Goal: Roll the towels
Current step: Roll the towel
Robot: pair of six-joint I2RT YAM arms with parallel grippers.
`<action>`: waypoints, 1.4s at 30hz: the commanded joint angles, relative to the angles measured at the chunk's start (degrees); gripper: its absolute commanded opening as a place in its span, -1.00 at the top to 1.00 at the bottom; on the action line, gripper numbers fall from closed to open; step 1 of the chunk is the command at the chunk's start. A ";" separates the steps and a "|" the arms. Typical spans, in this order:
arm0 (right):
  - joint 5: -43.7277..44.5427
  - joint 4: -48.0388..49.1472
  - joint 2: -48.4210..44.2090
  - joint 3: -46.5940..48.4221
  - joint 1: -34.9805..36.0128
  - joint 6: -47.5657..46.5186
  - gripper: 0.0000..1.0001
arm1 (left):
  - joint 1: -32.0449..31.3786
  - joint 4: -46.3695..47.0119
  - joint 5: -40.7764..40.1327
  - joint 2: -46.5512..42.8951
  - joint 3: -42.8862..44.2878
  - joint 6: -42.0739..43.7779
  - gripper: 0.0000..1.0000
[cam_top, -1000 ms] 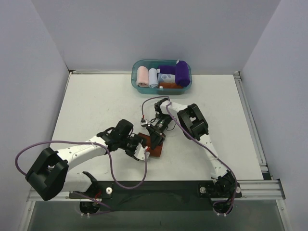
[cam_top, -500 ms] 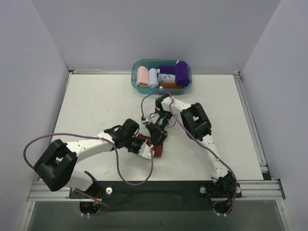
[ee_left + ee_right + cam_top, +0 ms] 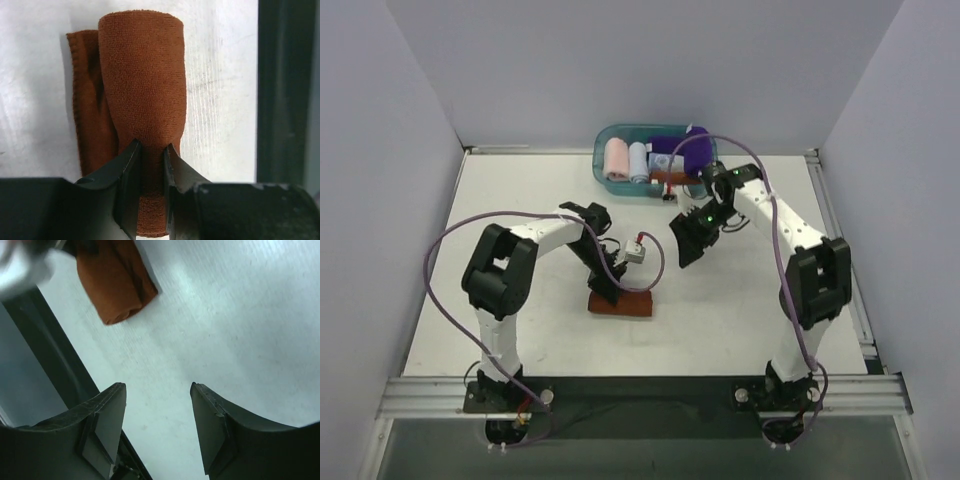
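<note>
Rust-brown terry towel (image 3: 142,75) lies rolled into a cylinder on the white table (image 3: 520,230), well short of the teal plastic basket (image 3: 598,160) at the far edge. Left gripper (image 3: 151,150) is pinched partway along the roll, and the roll's long axis runs straight away from its fingers. From above, that axis lies roughly left to right across the table. We judge the left arm the only one placed to act on it. Right gripper (image 3: 157,390) hangs over bare table with its fingers spread and nothing between them. The roll sits off to one side of it, apart, nearer the left arm's base. A loose strip of the towel shows alongside the roll in the left wrist view, and we cannot tell whether it is the free tail or a fold. Deep purple terry towel (image 3: 699,152) stands rolled in the basket, partly crossed by the right arm's cable. The roll's near end shows past the fingers.
</note>
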 commanded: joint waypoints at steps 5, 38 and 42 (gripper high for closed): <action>5.10 3.54 -13.86 -14.14 1.29 0.18 -0.08 | 7.65 -25.08 4.51 26.38 25.46 4.74 1.00; 43.61 42.38 2.20 -23.64 37.86 -11.94 -0.47 | 8.97 -32.56 4.51 37.92 38.49 4.21 0.84; 41.59 42.22 4.66 -23.65 36.63 -12.30 -0.16 | 8.88 -33.09 4.34 38.36 39.11 4.21 0.82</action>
